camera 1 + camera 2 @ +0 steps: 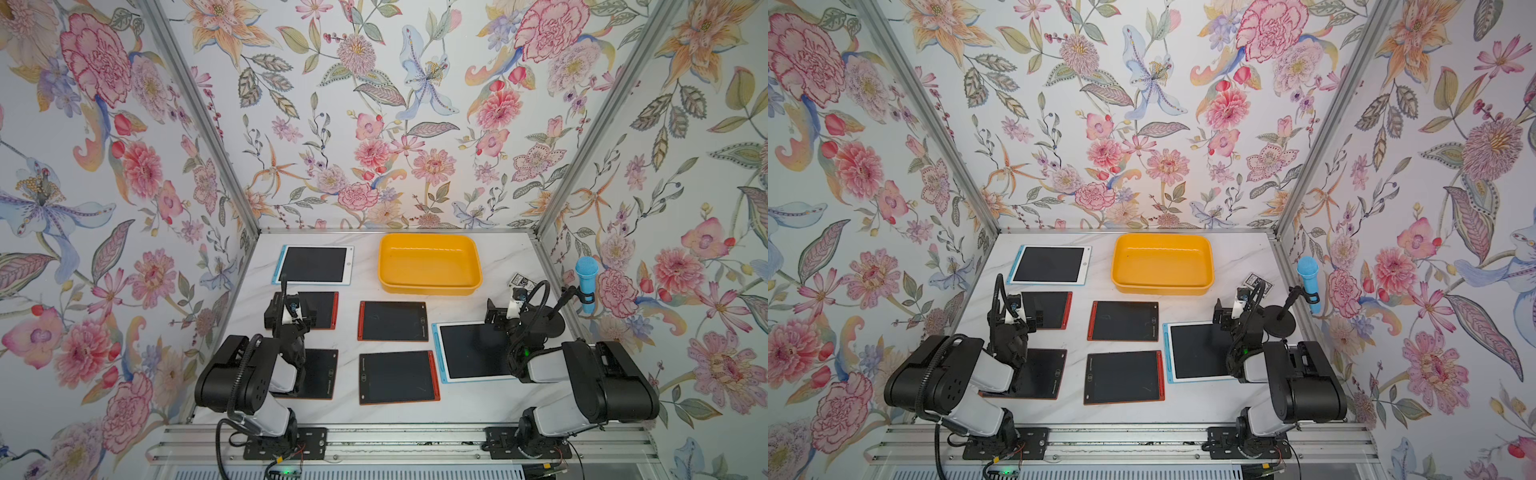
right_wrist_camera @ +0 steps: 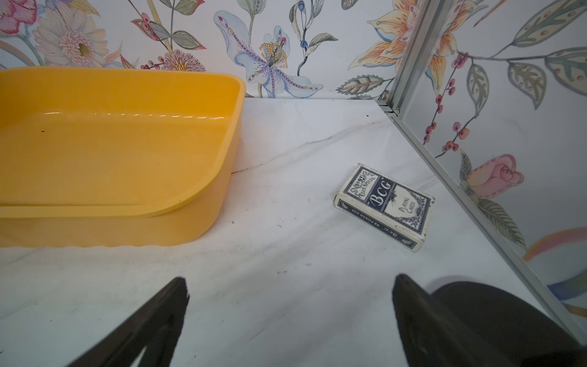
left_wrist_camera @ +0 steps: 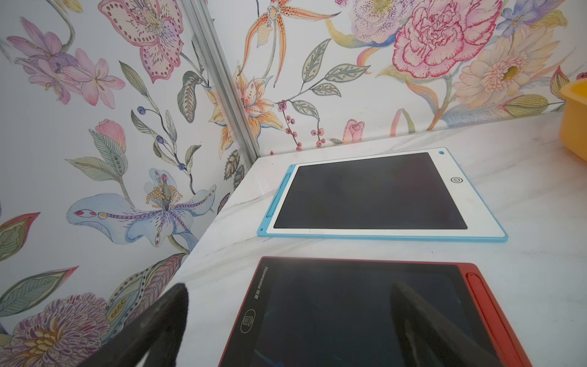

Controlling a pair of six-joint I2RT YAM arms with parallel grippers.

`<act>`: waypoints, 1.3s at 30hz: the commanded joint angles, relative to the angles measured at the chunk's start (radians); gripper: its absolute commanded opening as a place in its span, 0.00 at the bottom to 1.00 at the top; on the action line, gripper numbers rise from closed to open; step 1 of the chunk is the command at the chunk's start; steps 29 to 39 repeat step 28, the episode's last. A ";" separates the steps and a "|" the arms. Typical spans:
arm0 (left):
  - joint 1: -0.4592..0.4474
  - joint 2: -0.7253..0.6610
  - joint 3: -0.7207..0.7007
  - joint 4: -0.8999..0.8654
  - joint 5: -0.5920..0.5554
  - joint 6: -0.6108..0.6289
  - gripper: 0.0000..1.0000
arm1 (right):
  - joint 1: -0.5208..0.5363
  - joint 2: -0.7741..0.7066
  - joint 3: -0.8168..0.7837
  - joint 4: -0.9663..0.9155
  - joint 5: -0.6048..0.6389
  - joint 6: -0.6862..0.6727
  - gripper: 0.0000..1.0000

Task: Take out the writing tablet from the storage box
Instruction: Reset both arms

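The storage box [image 1: 432, 289] stands at the far middle of the surface [image 1: 457, 411]. You can see its yellow floor bare in both top views and in the right wrist view [image 2: 127, 222]. The writing tablets lie flat on the surface outside it, six dark screens in all.

- A blue-framed tablet [image 1: 314, 264] lies at the far left, just beside the box but apart from it.
- A second blue-framed tablet [image 1: 473, 351] lies on the right, partly under your right arm.
- Two red-edged tablets lie in the middle, one farther [image 1: 393, 321] and one nearer [image 1: 399, 377].
- Two more lie on the left. The left arm partly covers the near-left tablet [image 1: 322, 374].

Your left tool [image 1: 291, 318] hangs over the left red-edged tablet [image 3: 317, 302], jaws wide and gripping nothing. It does not touch the screen.

Your right tool [image 2: 290, 279] is also spread wide and holds nothing. It is over bare surface, with the box on one side and a pack of playing cards [image 2: 384, 206] on the other.

A blue microphone [image 1: 587, 282] stands on its black stand by the right wall.
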 commanded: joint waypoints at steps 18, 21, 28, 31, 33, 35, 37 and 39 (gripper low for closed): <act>0.011 -0.003 0.013 0.065 0.023 0.009 1.00 | -0.015 -0.003 0.071 -0.043 -0.048 -0.022 1.00; 0.011 -0.003 0.014 0.065 0.023 0.009 1.00 | -0.014 -0.002 0.071 -0.042 -0.046 -0.022 1.00; 0.010 -0.004 0.014 0.063 0.023 0.010 1.00 | -0.022 0.000 0.078 -0.051 -0.059 -0.014 1.00; 0.010 -0.004 0.014 0.063 0.023 0.010 1.00 | -0.022 0.000 0.078 -0.051 -0.059 -0.014 1.00; 0.010 -0.004 0.014 0.063 0.023 0.010 1.00 | -0.022 0.000 0.078 -0.051 -0.059 -0.014 1.00; 0.010 -0.004 0.014 0.063 0.023 0.010 1.00 | -0.022 0.000 0.078 -0.051 -0.059 -0.014 1.00; 0.010 -0.004 0.014 0.063 0.023 0.010 1.00 | -0.022 0.000 0.078 -0.051 -0.059 -0.014 1.00; 0.010 -0.004 0.014 0.063 0.023 0.010 1.00 | -0.022 0.000 0.078 -0.051 -0.059 -0.014 1.00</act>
